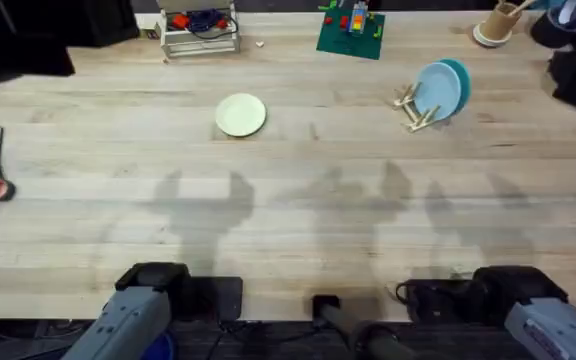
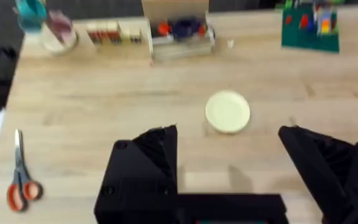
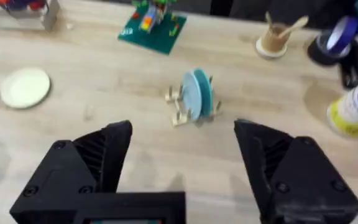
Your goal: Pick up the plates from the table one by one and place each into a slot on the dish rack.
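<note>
Cream plate: the cream plate point(image 1: 240, 114) lies flat on the table point(image 1: 298, 210), well ahead of the left gripper point(image 2: 229, 180) and roughly in line with the middle of the gap between its fingers, touching neither finger.
Rack and plates: the dish rack point(image 1: 415, 108) stands well ahead of the right gripper point(image 3: 182, 180), roughly in line with the gap between its fingers. A light blue plate point(image 3: 191, 95) and a teal plate point(image 3: 202, 91) stand upright in it, side by side.
Left gripper: fingers spread wide, holding nothing, above bare wood.
Right gripper: fingers spread wide, holding nothing, clear of the rack.
Arms from above: both arm bases sit at the near edge of the table, far from the plates.
Overhead view extra: it shows the cream plate and the rack together, well apart from each other.
Left wrist view extra: orange-handled scissors point(image 2: 21, 180) lie off to the gripper's left; a white wire basket point(image 2: 182, 38) and a green toy board point(image 2: 310, 28) sit beyond the cream plate.
Right wrist view extra: a paper cup point(image 3: 275, 38) with a wooden stick, a roll of tape point(image 3: 331, 43) and a yellow bottle point(image 3: 356, 109) sit beyond and to the right of the rack.
</note>
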{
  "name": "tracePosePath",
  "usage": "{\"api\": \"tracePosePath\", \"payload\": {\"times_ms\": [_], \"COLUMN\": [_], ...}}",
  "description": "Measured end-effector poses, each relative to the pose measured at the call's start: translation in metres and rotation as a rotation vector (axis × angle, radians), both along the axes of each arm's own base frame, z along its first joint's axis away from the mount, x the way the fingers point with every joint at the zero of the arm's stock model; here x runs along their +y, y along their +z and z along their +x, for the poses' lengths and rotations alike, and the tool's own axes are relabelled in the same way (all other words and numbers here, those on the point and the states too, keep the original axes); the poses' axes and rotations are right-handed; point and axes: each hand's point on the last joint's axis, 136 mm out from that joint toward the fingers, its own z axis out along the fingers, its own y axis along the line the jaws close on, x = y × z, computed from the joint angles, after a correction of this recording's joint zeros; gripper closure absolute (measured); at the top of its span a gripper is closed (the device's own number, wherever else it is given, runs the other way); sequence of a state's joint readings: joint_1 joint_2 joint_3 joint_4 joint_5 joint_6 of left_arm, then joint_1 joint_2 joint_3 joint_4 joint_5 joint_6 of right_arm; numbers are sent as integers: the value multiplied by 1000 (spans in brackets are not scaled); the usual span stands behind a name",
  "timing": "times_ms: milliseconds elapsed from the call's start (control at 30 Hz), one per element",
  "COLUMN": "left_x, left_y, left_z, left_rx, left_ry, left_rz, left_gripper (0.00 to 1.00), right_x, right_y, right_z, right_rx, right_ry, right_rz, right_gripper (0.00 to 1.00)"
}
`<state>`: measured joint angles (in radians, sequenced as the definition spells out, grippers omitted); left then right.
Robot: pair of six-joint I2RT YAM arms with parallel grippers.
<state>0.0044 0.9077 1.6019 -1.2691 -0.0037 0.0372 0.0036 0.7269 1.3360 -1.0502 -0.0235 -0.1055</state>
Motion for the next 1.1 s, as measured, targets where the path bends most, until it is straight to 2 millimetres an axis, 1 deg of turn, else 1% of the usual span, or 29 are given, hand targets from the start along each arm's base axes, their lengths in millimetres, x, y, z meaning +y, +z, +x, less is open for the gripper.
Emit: {"api": "tracePosePath", "payload": {"times_ms": [67, 100, 133, 333, 367, 400, 600, 1000, 1033, 1100], "left_x": [-1, -2, -2, -2, -2, -2, -1, 0, 0, 0], "left_y": [-4, -11, -15, -34, -37, -42, -44, -48, -48, -48], "left_z": [2, 4, 4, 11, 11, 16, 21, 19, 19, 19], "left_rx": [62, 150, 181, 321, 337, 361, 371, 395, 395, 395], "left_ry": [-3, -7, -8, -8, -8, -7, -4, -2, 0, 2], "left_rz": [-2, -7, -7, -9, -9, -8, -6, -4, -6, -8], "left_gripper": [8, 8, 7, 7, 7, 7, 7, 8, 28, 310], "right_x": [0, 0, 0, 0, 0, 0, 0, 0, 0, 0], "right_y": [0, 2, 1, -1, -1, -2, -2, -2, -2, -2], "right_z": [4, 10, 12, 23, 26, 34, 38, 38, 38, 38], "right_rx": [67, 152, 183, 308, 318, 333, 331, 332, 333, 333], "right_ry": [0, 0, 0, 0, 0, 0, 0, 0, 0, 0], "right_rz": [0, -1, -1, -1, -1, -1, -1, -1, -1, -1], "right_gripper": [10, 10, 10, 10, 10, 9, 9, 7, 8, 8]}}
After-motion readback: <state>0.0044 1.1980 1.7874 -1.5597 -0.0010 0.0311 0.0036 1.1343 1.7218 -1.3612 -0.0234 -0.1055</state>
